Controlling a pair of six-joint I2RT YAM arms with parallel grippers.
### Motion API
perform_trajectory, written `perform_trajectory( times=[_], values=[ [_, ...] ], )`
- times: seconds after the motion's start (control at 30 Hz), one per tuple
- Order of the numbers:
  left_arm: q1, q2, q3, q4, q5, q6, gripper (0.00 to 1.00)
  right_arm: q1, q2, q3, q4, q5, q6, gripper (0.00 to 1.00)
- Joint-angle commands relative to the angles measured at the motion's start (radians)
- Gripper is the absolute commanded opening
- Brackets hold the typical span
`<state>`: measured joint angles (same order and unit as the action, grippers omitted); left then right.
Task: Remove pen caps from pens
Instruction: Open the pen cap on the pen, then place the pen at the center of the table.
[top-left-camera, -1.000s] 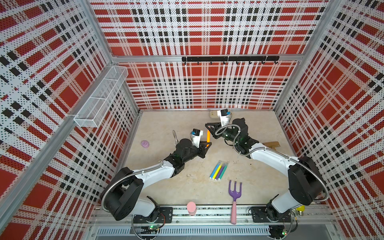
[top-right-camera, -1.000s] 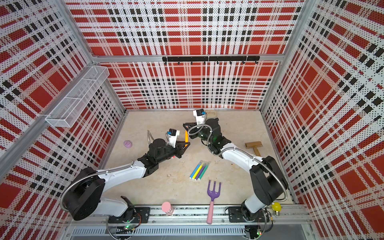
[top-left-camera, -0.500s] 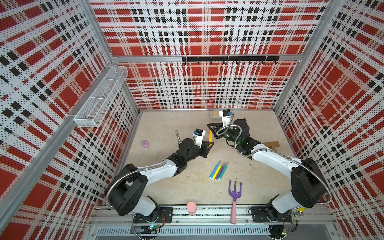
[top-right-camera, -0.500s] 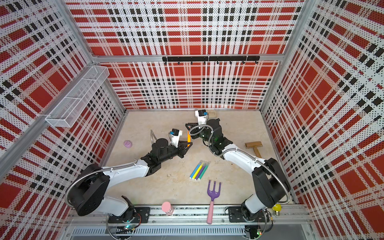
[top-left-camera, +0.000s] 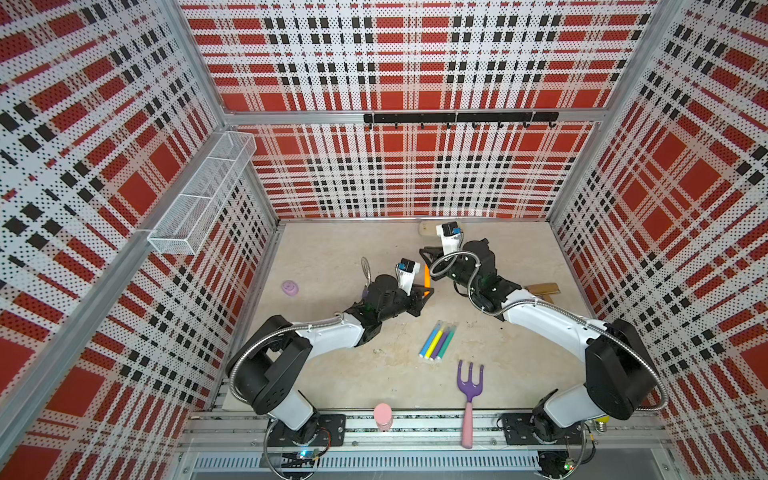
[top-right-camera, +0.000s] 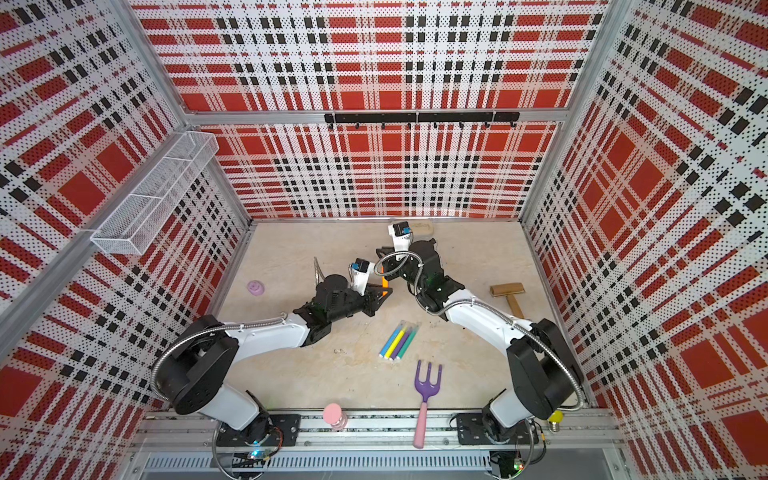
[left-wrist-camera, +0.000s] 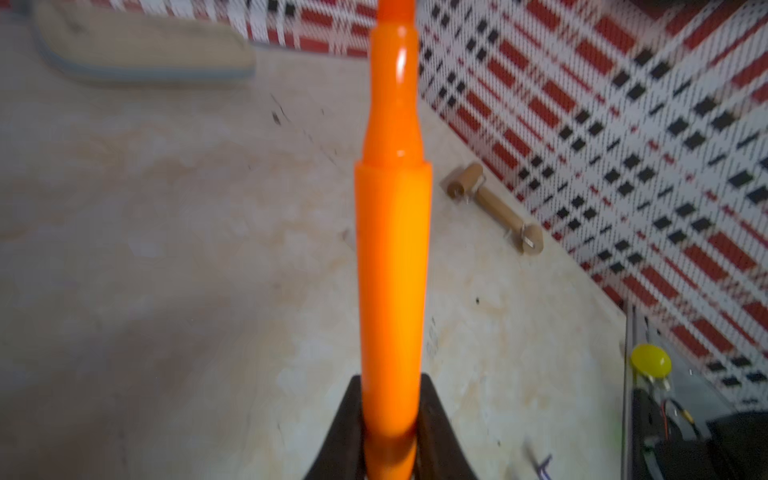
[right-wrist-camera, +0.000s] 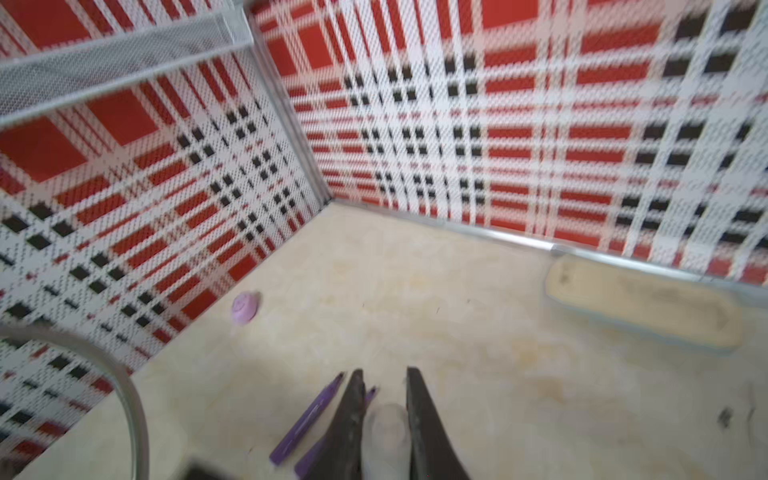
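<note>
Now the orange pen is bare, and the cap sits in the other gripper.

What could go wrong, in my judgement: the left gripper (left-wrist-camera: 390, 399) pinches the orange pen (left-wrist-camera: 392, 270) only at its rear end, so the long barrel may tilt or slide out, and the uncovered tip may mark the table (top-left-camera: 332, 249) if it drops. The clear cap (right-wrist-camera: 386, 432) is small and smooth, so it may slip away and be hard to find on the pale surface. The left jaws stand narrow, clamped on the pen's rear above the table's middle. The right gripper (right-wrist-camera: 384, 372) has its jaws narrow too, with the cap between them, deep behind the tips. Two purple pens (right-wrist-camera: 307, 419) lie beneath it, and four pens (top-left-camera: 438, 340) lie together nearer the front.
</note>
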<state>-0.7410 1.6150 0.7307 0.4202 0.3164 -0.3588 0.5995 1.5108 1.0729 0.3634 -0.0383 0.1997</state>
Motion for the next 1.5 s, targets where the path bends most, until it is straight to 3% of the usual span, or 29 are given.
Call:
perform_trajectory(
  times=[0.0, 0.27, 0.47, 0.6, 0.93, 1.47],
  values=[
    [-0.043, 0.050, -0.018, -0.198, 0.107, 0.052, 0.00, -0.009, -0.077, 0.095, 0.234, 0.102, -0.102, 0.00],
    [-0.035, 0.023, -0.014, -0.206, 0.060, 0.050, 0.00, -0.009, -0.097, 0.105, 0.206, 0.104, -0.136, 0.00],
    [0.049, -0.043, 0.028, -0.279, -0.032, -0.006, 0.00, -0.024, -0.137, 0.102, 0.053, 0.146, -0.153, 0.00],
    [0.061, -0.007, 0.139, -0.480, -0.179, 0.013, 0.00, -0.048, -0.184, 0.056, -0.053, 0.177, -0.146, 0.00],
    [0.094, 0.171, 0.339, -0.758, -0.316, 0.050, 0.00, -0.110, -0.351, -0.102, -0.160, 0.256, -0.137, 0.00],
    [0.116, 0.273, 0.380, -0.859, -0.395, 0.055, 0.04, -0.152, -0.393, -0.128, -0.270, 0.321, -0.140, 0.00]
  ],
)
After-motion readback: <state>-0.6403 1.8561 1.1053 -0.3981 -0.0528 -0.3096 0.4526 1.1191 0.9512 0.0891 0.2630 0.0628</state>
